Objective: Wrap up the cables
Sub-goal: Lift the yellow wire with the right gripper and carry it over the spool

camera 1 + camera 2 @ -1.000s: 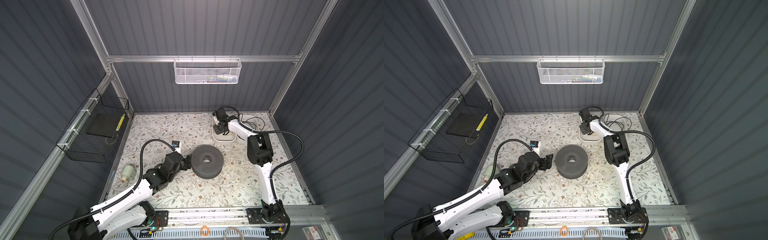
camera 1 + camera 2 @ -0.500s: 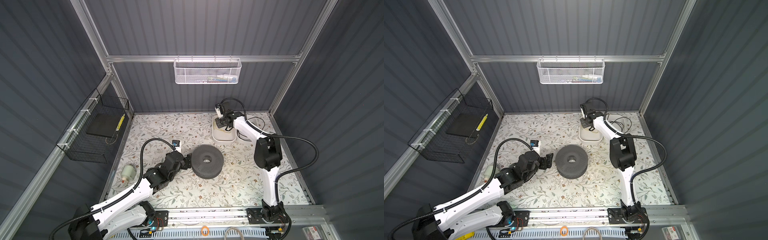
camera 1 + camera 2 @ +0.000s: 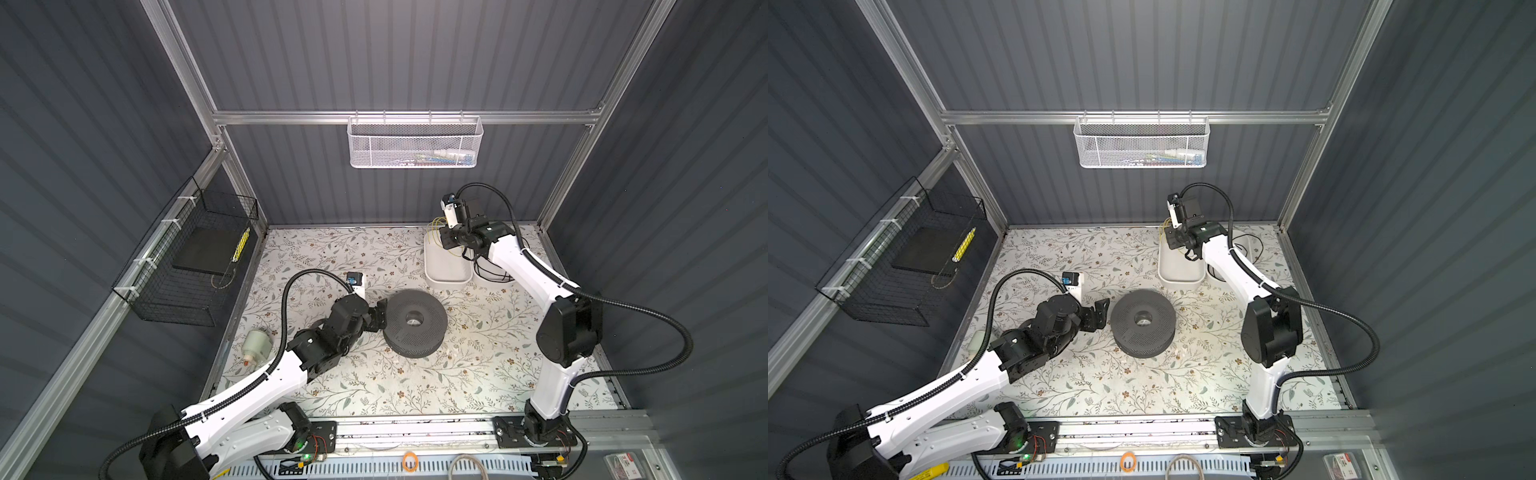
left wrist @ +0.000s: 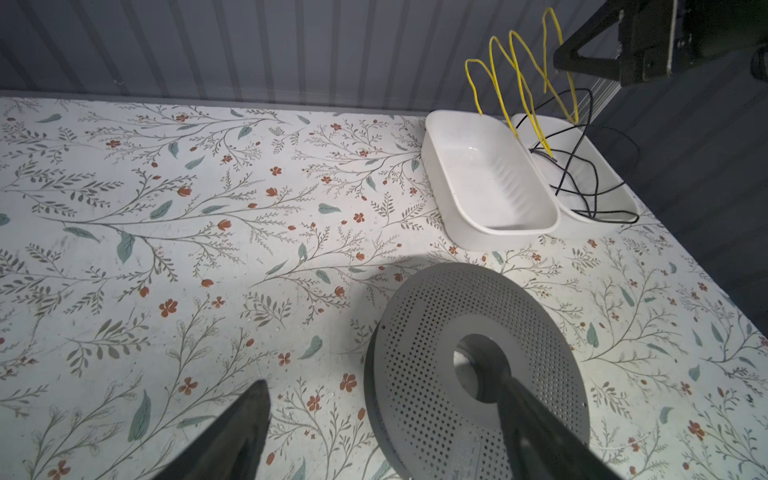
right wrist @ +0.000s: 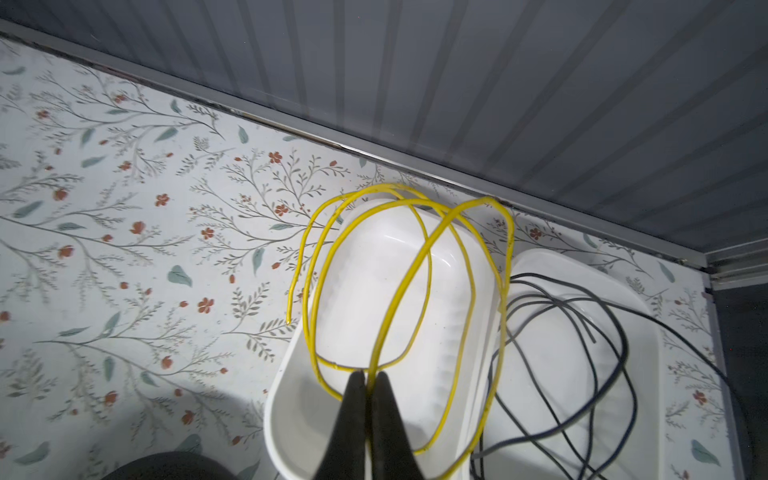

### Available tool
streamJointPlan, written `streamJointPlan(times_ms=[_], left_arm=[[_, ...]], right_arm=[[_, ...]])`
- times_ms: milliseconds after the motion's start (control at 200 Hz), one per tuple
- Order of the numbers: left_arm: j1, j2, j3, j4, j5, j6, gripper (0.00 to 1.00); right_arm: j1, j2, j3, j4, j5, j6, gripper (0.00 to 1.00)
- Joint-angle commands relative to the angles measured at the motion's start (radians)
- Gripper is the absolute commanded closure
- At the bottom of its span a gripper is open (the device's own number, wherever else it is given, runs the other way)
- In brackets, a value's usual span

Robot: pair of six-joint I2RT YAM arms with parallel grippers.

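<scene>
floral-papered surface [image 3: 332, 249] inside a dark ribbed booth; we list by view.

both top views: item, yellow cable [image 3: 431, 233], a few springy loops raised over the far end of the empty white tray [image 3: 446, 272], near the back wall. right arm [image 3: 523, 266] stretched long toward that corner, wrist lifted above the tray; right jaws clenched on the cable. item, dark perforated spool [image 3: 415, 322] mid-surface, well apart from the cable; we take it for the wrapping core. left arm [image 3: 266, 378] raised and reaching forward, left jaws released, just beside the spool's rim, placed there, we judge, to steady it.

left wrist view: spool [image 4: 415, 353] close below, one finger [image 4: 536, 432] over its flange, its mate wide off, nothing between them. cable [image 4: 492, 39] stands in tall loops above the trays.

right wrist view: jaws pinched together on a low bend of the cable [image 5: 401, 299], loops fanning out over the tray [image 5: 274, 399]; one free end hangs past its rim. black wires [image 5: 536, 301] lie in the neighbouring tray, untouched. we judge the wrap not begun.
</scene>
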Motion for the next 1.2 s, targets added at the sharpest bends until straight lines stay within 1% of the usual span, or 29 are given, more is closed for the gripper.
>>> streamJointPlan(times_ms=[0,50,125,165,210,220,250,280,340,395,485,515,535,590,605,640,810,915,1070,1110,1195], left_arm=[[0.008,0.016,0.076,-0.021,0.027,0.02,0.16],[0.021,0.03,0.106,-0.037,0.053,0.014,0.18],[0.073,0.051,0.146,-0.049,0.15,-0.004,0.2],[0.119,0.061,0.166,-0.053,0.233,-0.021,0.21],[0.186,0.078,0.182,-0.046,0.368,-0.045,0.22],[0.2,0.082,0.187,-0.042,0.397,-0.05,0.22],[0.235,0.099,0.2,-0.036,0.48,-0.06,0.23],[0.257,0.118,0.217,-0.037,0.536,-0.064,0.24],[0.265,0.157,0.257,-0.053,0.577,-0.051,0.24],[0.266,0.188,0.289,-0.055,0.612,-0.047,0.22],[0.266,0.233,0.343,-0.055,0.691,-0.036,0.19],[0.266,0.25,0.354,-0.046,0.716,-0.036,0.19],[0.266,0.261,0.36,-0.037,0.724,-0.044,0.19],[0.266,0.292,0.36,0.001,0.746,-0.07,0.19],[0.266,0.303,0.358,0.012,0.776,-0.076,0.2],[0.266,0.328,0.356,0.029,0.796,-0.093,0.21],[0.265,0.42,0.364,0.066,0.868,-0.132,0.28],[0.265,0.451,0.36,0.077,0.874,-0.15,0.31],[0.265,0.452,0.336,0.136,0.886,-0.181,0.32],[0.265,0.452,0.337,0.137,0.886,-0.18,0.35],[0.265,0.463,0.342,0.131,0.899,-0.169,0.45]], right_arm=[[0.046,-0.117,-0.068,0.014,-0.051,0.054,1.0],[0.061,-0.173,-0.121,0.032,-0.075,0.079,1.0],[0.081,-0.263,-0.214,0.064,-0.118,0.121,1.0],[0.09,-0.31,-0.26,0.078,-0.135,0.136,1.0],[0.099,-0.371,-0.327,0.085,-0.162,0.162,1.0],[0.102,-0.393,-0.351,0.114,-0.171,0.171,1.0],[0.105,-0.426,-0.388,0.127,-0.188,0.191,1.0],[0.107,-0.472,-0.438,0.141,-0.216,0.219,1.0],[0.114,-0.545,-0.522,0.167,-0.263,0.26,1.0],[0.124,-0.617,-0.602,0.19,-0.305,0.288,1.0],[0.135,-0.705,-0.698,0.205,-0.334,0.322,1.0],[0.136,-0.714,-0.721,0.212,-0.347,0.332,1.0],[0.138,-0.75,-0.743,0.22,-0.361,0.342,1.0],[0.142,-0.78,-0.785,0.24,-0.385,0.358,1.0],[0.145,-0.787,-0.793,0.245,-0.389,0.361,1.0],[0.149,-0.801,-0.812,0.256,-0.393,0.367,1.0],[0.158,-0.825,-0.849,0.276,-0.405,0.384,1.0],[0.164,-0.816,-0.849,0.293,-0.422,0.39,1.0],[0.171,-0.797,-0.839,0.296,-0.433,0.385,1.0],[0.173,-0.794,-0.839,0.299,-0.435,0.385,1.0],[0.175,-0.795,-0.843,0.308,-0.435,0.387,1.0]])
